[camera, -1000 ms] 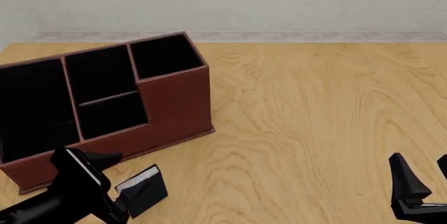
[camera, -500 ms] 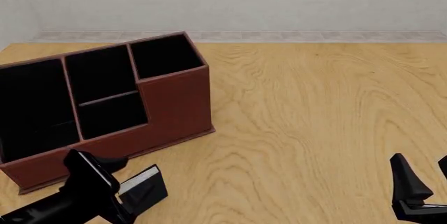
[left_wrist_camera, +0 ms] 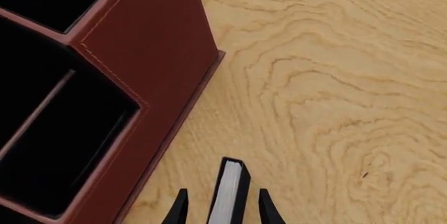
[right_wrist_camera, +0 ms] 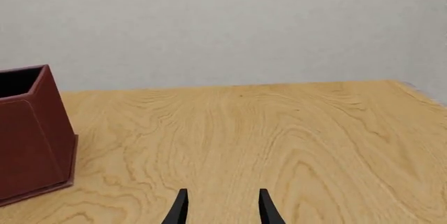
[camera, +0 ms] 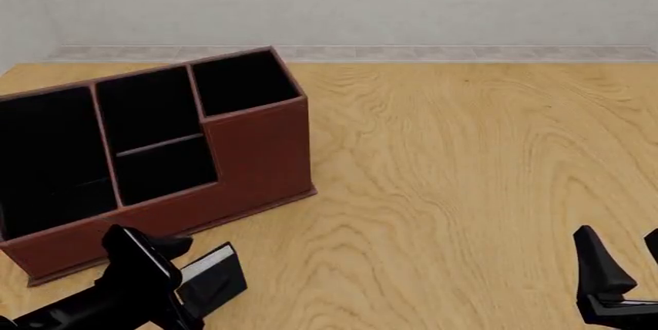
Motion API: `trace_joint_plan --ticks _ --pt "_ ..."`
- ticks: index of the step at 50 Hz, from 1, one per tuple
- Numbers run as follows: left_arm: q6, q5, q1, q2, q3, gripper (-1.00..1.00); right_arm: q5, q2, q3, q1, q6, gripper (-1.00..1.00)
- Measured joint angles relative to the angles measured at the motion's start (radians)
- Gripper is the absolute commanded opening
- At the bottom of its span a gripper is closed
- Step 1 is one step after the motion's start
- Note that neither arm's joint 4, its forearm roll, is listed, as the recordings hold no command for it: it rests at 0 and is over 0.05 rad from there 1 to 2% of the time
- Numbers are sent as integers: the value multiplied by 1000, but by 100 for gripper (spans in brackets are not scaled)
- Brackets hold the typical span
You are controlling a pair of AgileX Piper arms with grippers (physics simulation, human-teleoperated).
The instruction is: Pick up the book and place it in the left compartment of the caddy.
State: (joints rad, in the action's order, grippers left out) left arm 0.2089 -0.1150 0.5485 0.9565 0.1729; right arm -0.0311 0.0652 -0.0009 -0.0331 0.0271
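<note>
Two fingers (left_wrist_camera: 180, 206) of the left gripper (left_wrist_camera: 220, 208) stand on either side of the book (left_wrist_camera: 229, 192), which sits edge-up between them at the bottom centre of the left wrist view. A thin gap shows on each side, so I cannot tell whether they are clamped on it or only straddling it. In the front view the book (camera: 211, 280) is at the lower left of the frame, just in front of the caddy (camera: 257, 145) and apart from its front wall, low over the worktop (camera: 463, 153); whether it touches the wood is hidden.

The step in hand looks like securing and lifting the book. To do it well, the fingers should press squarely on both covers before any rise, since a thin book can pivot in a light pinch. The lift needs to go higher than the caddy's stepped front, then travel toward the left compartment (camera: 46, 156) at the far left of the frame, keeping the book upright so it drops in cleanly.

The right gripper (camera: 617, 268) sits at the lower right, its fingers apart and empty, well clear.
</note>
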Motion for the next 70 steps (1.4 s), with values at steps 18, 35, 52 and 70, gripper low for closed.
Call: trace_joint_plan --ticks 18,35,52,70 --pt "-10 -49 5 52 -11 100 -9 13 0 2 0 100" --pt "-28 -61 15 60 -20 -100 -11 15 0 2 2 100" --pt "-93 59 34 -43 29 -100 -4 2 0 -1 10 100" --pt "-124 301 51 -288 147 -100 3 -10 0 -3 22 100"
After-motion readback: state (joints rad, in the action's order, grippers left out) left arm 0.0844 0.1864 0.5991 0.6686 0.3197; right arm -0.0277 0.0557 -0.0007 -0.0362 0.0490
